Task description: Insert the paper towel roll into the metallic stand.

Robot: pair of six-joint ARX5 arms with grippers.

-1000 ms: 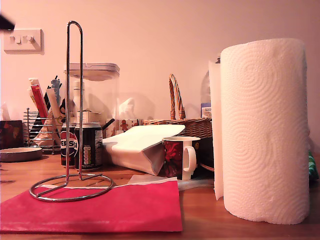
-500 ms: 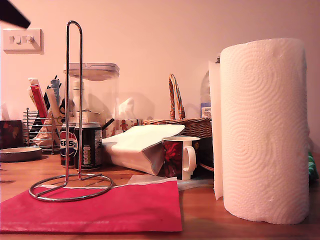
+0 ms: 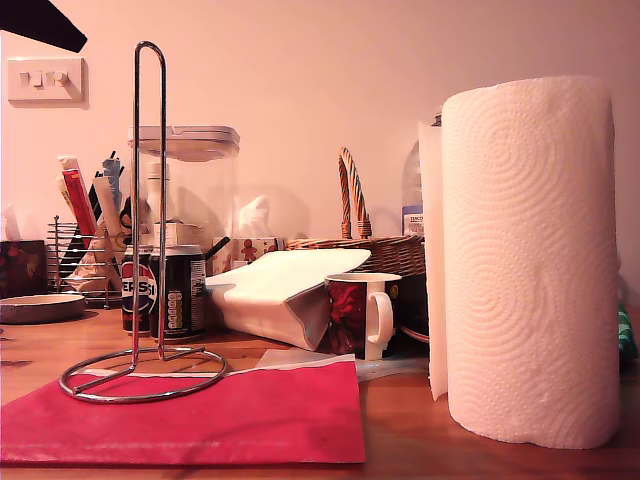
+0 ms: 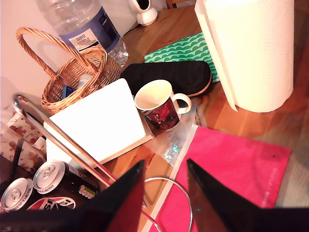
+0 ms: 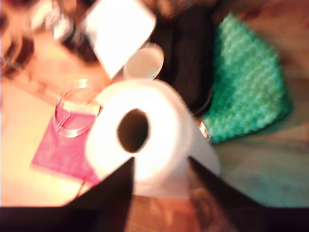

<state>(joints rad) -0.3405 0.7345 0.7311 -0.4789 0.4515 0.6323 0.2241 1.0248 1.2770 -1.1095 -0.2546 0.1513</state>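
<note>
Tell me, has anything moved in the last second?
Only a dark arm part at the exterior view's upper left corner: it has come further into the picture, growing from a sliver. Nothing was grabbed or released. The paper towel roll, the metal stand and the mug stayed put.

My first end effector (image 4: 164, 193) shows two black, wedge-shaped fingers (image 4: 123, 203) tapering to points. My second end effector (image 5: 159, 188) looks the same (blurred, though): dark, pointed, plain fingers (image 5: 111, 193).
</note>
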